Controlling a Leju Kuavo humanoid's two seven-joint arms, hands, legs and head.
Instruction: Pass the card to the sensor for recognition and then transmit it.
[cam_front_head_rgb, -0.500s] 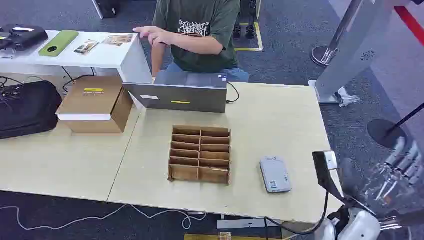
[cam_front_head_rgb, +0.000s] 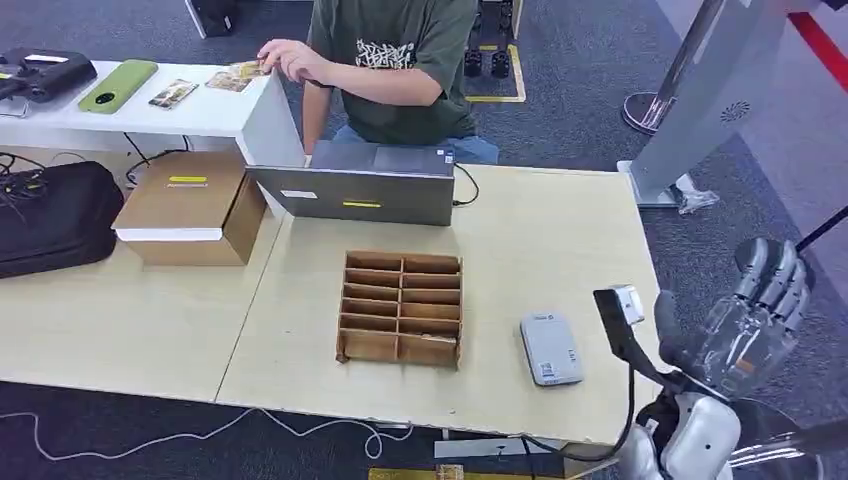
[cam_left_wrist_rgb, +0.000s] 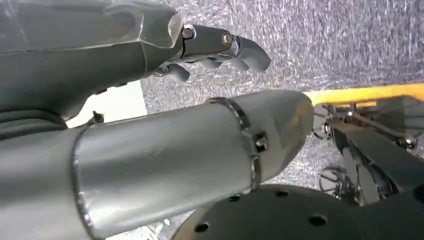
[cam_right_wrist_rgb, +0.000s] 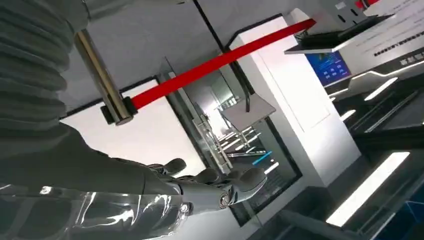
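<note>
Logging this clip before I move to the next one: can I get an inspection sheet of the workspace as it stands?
Surface: pale wooden table, mostly bare.
Job's things: grey sensor flat near the front edge; card in a person's hand at the white side table.
Clutter: cardboard divider tray, laptop, cardboard box, black bag.
Hands: right hand raised beside the table, holding nothing; left hand hanging, holding nothing.
Cables: white cable on the floor.
Surroundings: red barrier belt.

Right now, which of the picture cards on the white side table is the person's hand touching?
The card at the table's corner, under the person's hand; the other two picture cards lie untouched further along the white side table.
</note>
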